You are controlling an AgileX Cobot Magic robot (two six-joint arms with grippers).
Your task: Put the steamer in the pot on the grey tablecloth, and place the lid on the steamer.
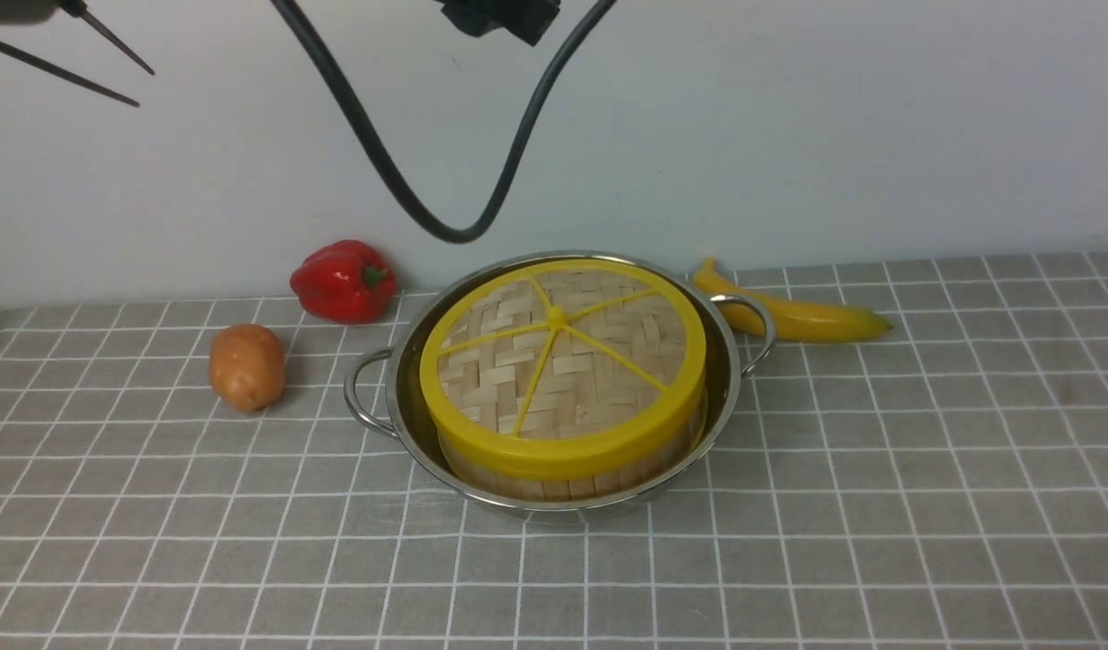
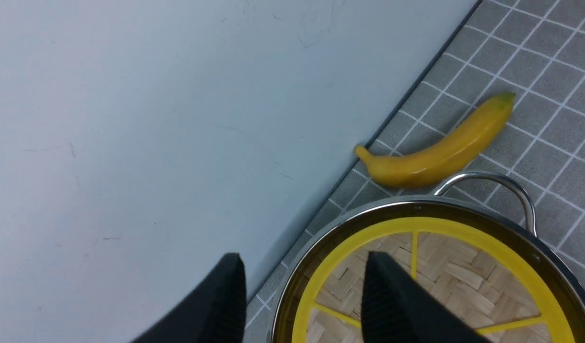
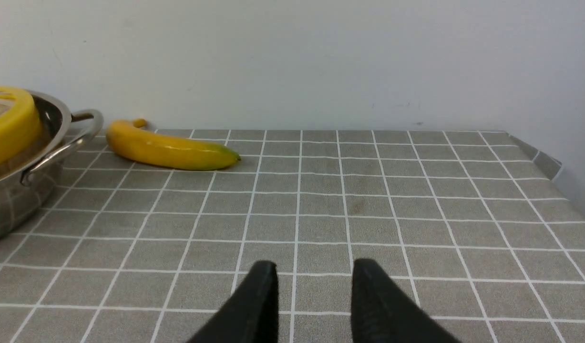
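The shiny steel pot (image 1: 730,390) stands mid-table on the grey tablecloth (image 1: 879,506). Inside it sits the bamboo steamer (image 1: 554,486), of which only the front wall shows. The woven lid (image 1: 572,379), yellow-rimmed with yellow spokes, rests on top of the steamer, slightly tilted. Neither gripper shows in the front view. In the left wrist view my left gripper (image 2: 304,267) hangs open over the pot's (image 2: 416,204) rim beside the lid (image 2: 464,281), holding nothing. My right gripper (image 3: 313,269) stands open and empty low over bare cloth, to the right of the pot (image 3: 15,200).
A banana (image 1: 793,311) lies behind the pot's right handle. A red pepper (image 1: 344,280) and a potato (image 1: 246,366) sit to the pot's left. A white wall runs along the back. A black cable (image 1: 445,226) loops down above the pot.
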